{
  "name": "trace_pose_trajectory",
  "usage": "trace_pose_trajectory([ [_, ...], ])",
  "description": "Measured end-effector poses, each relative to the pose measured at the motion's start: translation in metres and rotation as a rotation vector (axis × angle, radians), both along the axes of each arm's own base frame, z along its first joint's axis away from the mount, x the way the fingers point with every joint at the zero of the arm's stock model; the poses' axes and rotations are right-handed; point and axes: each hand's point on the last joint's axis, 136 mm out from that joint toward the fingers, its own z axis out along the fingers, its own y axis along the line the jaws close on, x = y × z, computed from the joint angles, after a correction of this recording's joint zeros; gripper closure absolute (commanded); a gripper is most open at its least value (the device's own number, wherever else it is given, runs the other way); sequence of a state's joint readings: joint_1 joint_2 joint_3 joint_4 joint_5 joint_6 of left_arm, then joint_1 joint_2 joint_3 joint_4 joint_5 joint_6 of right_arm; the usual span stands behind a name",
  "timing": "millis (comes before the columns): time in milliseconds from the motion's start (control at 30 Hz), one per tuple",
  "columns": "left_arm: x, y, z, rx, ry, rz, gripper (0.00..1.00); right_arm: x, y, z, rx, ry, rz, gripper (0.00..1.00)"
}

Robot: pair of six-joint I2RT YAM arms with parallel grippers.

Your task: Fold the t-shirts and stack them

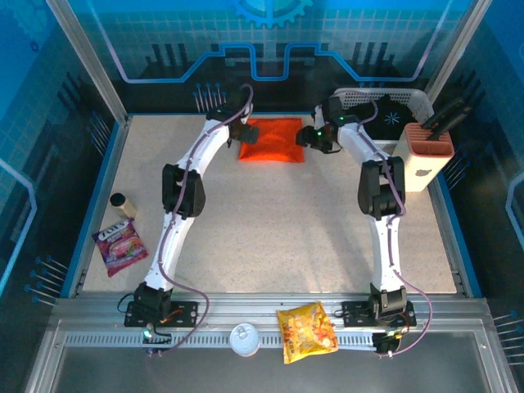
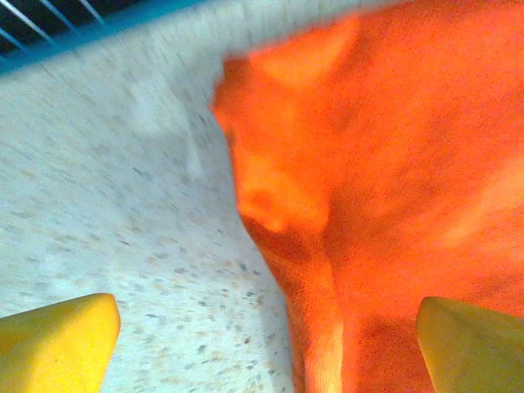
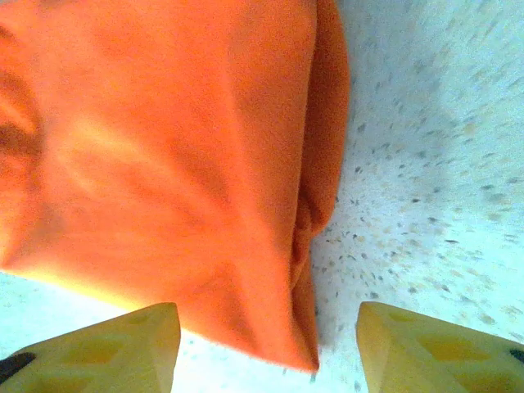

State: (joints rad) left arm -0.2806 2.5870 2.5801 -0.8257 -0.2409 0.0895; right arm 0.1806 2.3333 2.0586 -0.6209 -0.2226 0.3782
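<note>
Reading from the left, we find the left gripper [image 2: 264, 327] hovering at the left edge of the orange shirt [image 1: 272, 140]. Its yellow fingers [image 2: 57, 340] are spread wide and clamp nothing; one hangs over bare table [image 1: 286, 237], the other over cloth. The shirt lies at the far middle of the table, between the two grippers, folded into a compact rectangle. At its right edge is the right gripper [image 3: 266, 327], with its jaws likewise apart. A corner of the shirt lies below the gap, but nothing is pinched. Further right, the black shirt [image 1: 391, 115] sits bunched in the white basket [image 1: 360, 97] at the far right corner.

We judge the orange shirt's fold to be about done. The black shirt is not yet out of the basket, so folding it and stacking the pair is left: roughly half the job.

The orange cloth is plain and bright, with its layers doubled at the right edge. The left edge is lumpier, with a soft bulge and shallow creases across the top.
</note>
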Motion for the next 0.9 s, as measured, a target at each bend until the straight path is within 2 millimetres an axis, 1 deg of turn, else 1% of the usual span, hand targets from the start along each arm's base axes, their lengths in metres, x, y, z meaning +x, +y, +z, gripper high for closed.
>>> trace_pose_trajectory([
  [100, -0.003, 0.003, 0.078, -0.018, -0.129, -0.005, 0.01, -0.012, -0.008, 0.062, -0.001, -0.101, 0.002, 0.36],
  [133, -0.008, 0.005, 0.112, -0.032, -0.189, -0.002, 0.01, -0.018, -0.01, 0.084, 0.001, -0.141, 0.005, 0.36],
  [200, -0.024, 0.01, 0.173, -0.062, -0.291, 0.002, 0.01, -0.036, -0.013, 0.126, 0.005, -0.215, 0.014, 0.33],
  [233, -0.036, 0.013, 0.202, -0.079, -0.34, 0.004, 0.01, -0.047, -0.014, 0.145, 0.006, -0.254, 0.02, 0.32],
  [267, -0.05, 0.017, 0.226, -0.097, -0.38, 0.007, 0.01, -0.059, -0.017, 0.161, 0.004, -0.291, 0.025, 0.31],
  [333, -0.08, 0.024, 0.265, -0.135, -0.454, 0.012, 0.01, -0.083, -0.022, 0.183, -0.007, -0.356, 0.037, 0.3],
  [367, -0.099, 0.029, 0.278, -0.149, -0.485, 0.01, 0.01, -0.098, -0.027, 0.192, -0.024, -0.395, 0.041, 0.3],
  [400, -0.114, 0.033, 0.285, -0.159, -0.507, 0.007, 0.01, -0.108, -0.03, 0.195, -0.035, -0.421, 0.046, 0.3],
  [433, -0.132, 0.037, 0.292, -0.172, -0.538, 0.006, 0.01, -0.123, -0.035, 0.197, -0.058, -0.452, 0.047, 0.29],
  [467, -0.149, 0.042, 0.293, -0.181, -0.564, 0.004, 0.01, -0.138, -0.041, 0.197, -0.082, -0.485, 0.049, 0.27],
  [500, -0.165, 0.046, 0.29, -0.186, -0.58, 0.002, 0.01, -0.151, -0.045, 0.196, -0.101, -0.513, 0.051, 0.21],
  [533, -0.181, 0.051, 0.285, -0.192, -0.599, 0.001, 0.01, -0.165, -0.05, 0.192, -0.124, -0.544, 0.057, 0.12],
  [567, -0.195, 0.056, 0.276, -0.196, -0.618, 0.004, 0.01, -0.177, -0.055, 0.188, -0.147, -0.58, 0.058, 0.04],
  [600, -0.208, 0.062, 0.265, -0.193, -0.628, 0.012, 0.01, -0.187, -0.06, 0.183, -0.167, -0.609, 0.056, 0.0],
  [667, -0.23, 0.079, 0.231, -0.173, -0.632, 0.049, 0.01, -0.208, -0.073, 0.164, -0.213, -0.662, 0.039, 0.0],
  [700, -0.237, 0.087, 0.215, -0.16, -0.628, 0.071, 0.01, -0.215, -0.077, 0.154, -0.227, -0.67, 0.027, 0.0],
  [733, -0.245, 0.096, 0.197, -0.143, -0.623, 0.098, 0.01, -0.223, -0.083, 0.14, -0.246, -0.67, 0.013, 0.0],
  [833, -0.267, 0.119, 0.132, -0.096, -0.59, 0.157, 0.01, -0.233, -0.096, 0.1, -0.288, -0.673, -0.024, 0.0],
  [900, -0.282, 0.126, 0.09, -0.076, -0.569, 0.173, 0.01, -0.239, -0.1, 0.071, -0.307, -0.685, -0.033, 0.0],
])
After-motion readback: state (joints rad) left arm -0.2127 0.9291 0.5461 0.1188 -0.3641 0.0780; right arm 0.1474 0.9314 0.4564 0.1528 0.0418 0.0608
